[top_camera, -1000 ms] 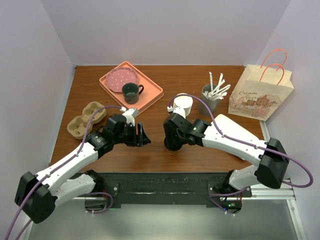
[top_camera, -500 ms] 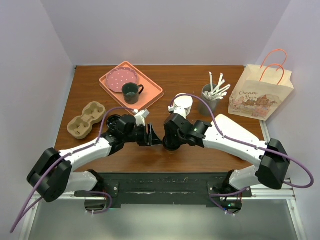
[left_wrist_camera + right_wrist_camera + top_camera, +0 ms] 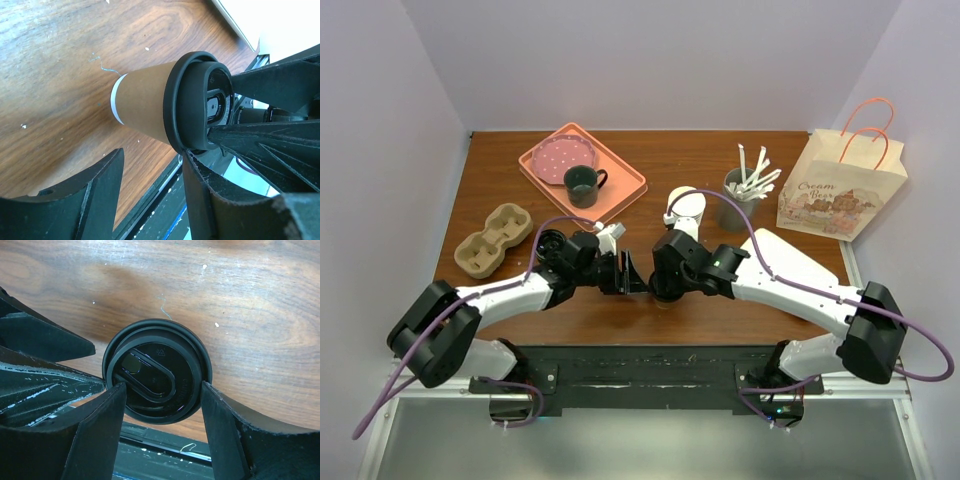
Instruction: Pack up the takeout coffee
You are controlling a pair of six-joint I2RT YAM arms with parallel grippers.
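Note:
A kraft-brown takeout coffee cup [image 3: 145, 107] with a black sip lid [image 3: 157, 371] stands upright on the wooden table near its front edge. My right gripper [image 3: 163, 385] comes down from above, and its two fingers press on opposite sides of the lid rim. In the top view the right gripper [image 3: 665, 283] hides almost all of the cup. My left gripper [image 3: 152, 152] is open and empty. It sits just to the left of the cup, at lid height, with its fingertips close to the right gripper's fingers; it also shows in the top view [image 3: 626, 274].
A cardboard cup carrier [image 3: 492, 240] lies at the left. A pink tray [image 3: 625, 190] holds a pink plate [image 3: 563, 157] and a dark green mug [image 3: 582, 185]. A stack of white cups [image 3: 686, 208], a grey holder of white sticks [image 3: 740, 192] and a paper bag [image 3: 840, 185] stand at the right.
My left arm has swung right, bringing its open gripper from about a hand's width away to right beside the cup. The right gripper has stayed on the cup's lid.

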